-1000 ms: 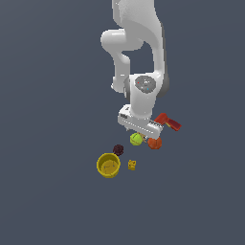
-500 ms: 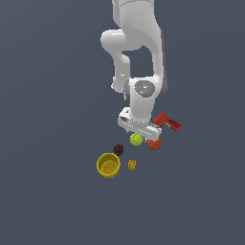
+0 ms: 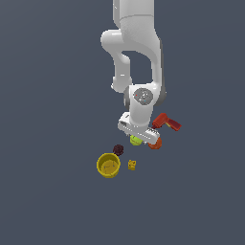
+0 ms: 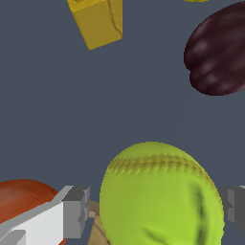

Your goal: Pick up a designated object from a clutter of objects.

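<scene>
The arm hangs low over the clutter, and in the wrist view the yellow-green ball (image 4: 160,194) fills the space between the two fingers (image 4: 76,210), one on each flank. The fingers stand apart with the ball bracketed between them; a thin gap seems to remain on each side, so this does not read as a clamp yet. In the exterior view the ball (image 3: 136,140) peeks out just under the gripper (image 3: 139,134), resting on the desk (image 3: 57,201) in the middle of the pile.

Close neighbours all round: the orange ball (image 4: 24,198) sits just beside one finger, a tan block (image 4: 98,229) shows at the ball's lower edge, and the dark purple ball (image 4: 217,52) and tiny yellow cube (image 4: 98,21) lie a little further off. The yellow cup (image 3: 108,165) and the red drill-shaped toy (image 3: 166,122) flank the group in the exterior view.

On handling, my read is that the ball is light and slightly yielding, with a stitched seam across its face. It is round, so it will roll or squirt out if pinched off-centre. The hold to go for is straight across its widest part, fingers level with its middle, squeezing gently. The main risk is that finger nudging the orange ball as it closes.
</scene>
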You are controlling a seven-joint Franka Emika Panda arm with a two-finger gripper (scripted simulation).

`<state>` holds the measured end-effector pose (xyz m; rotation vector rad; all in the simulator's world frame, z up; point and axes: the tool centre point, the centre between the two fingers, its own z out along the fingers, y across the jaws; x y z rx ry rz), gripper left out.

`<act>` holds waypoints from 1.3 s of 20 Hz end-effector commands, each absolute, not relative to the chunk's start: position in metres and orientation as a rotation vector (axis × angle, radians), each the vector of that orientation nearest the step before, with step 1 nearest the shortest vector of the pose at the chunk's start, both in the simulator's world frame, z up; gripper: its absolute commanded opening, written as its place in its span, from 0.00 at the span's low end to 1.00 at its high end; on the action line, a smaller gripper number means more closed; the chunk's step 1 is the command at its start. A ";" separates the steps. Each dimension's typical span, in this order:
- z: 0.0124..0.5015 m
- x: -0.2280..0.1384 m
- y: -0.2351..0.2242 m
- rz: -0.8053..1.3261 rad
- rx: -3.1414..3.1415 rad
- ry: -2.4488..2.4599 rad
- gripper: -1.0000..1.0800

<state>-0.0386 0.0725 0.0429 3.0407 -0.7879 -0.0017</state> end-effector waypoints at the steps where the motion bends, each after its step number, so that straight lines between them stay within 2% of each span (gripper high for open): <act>1: 0.042 -0.038 0.073 0.000 3.041 -0.788 0.00; 16: 0.048 -0.039 0.070 0.001 3.042 -0.787 0.00; 26: 0.088 -0.049 0.047 0.001 3.042 -0.787 0.00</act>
